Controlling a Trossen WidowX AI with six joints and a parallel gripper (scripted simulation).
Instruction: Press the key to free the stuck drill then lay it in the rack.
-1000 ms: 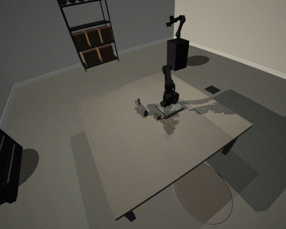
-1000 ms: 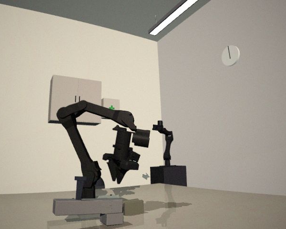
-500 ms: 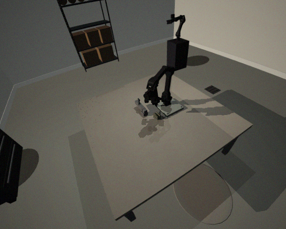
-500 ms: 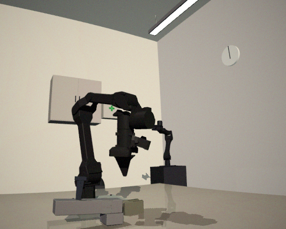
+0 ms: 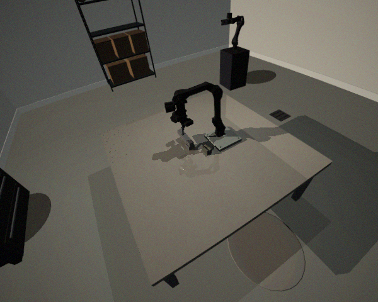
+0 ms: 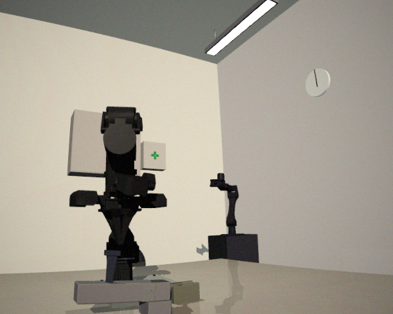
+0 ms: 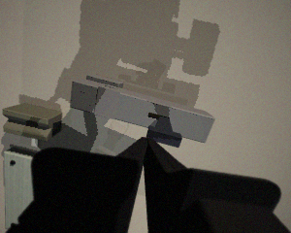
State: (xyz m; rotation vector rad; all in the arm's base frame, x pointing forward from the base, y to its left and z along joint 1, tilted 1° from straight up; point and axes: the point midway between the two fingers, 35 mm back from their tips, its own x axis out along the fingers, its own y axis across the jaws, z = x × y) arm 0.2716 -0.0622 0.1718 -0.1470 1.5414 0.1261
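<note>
A long grey block (image 5: 184, 137) (image 6: 112, 292) (image 7: 131, 108) lies on the table, with a smaller block (image 6: 159, 307) low at one end. A dark blue upright piece (image 6: 111, 269) (image 7: 166, 138) with a flat wider top stands at its other end. An olive grooved block (image 5: 207, 148) (image 6: 185, 293) (image 7: 31, 116) sits beyond the smaller block's end. I cannot tell for certain which of these parts are the key, drill and rack. My gripper (image 6: 121, 242) (image 7: 145, 143) is shut and empty, pointing down. Its tips are close beside the dark blue top; whether they touch is unclear.
My arm's pale green base plate (image 5: 230, 142) (image 7: 17, 186) lies beside the olive block on the table (image 5: 189, 207). A second arm (image 5: 237, 31) (image 6: 231, 206) stands on a dark pedestal (image 5: 234, 70) (image 6: 242, 248) far behind.
</note>
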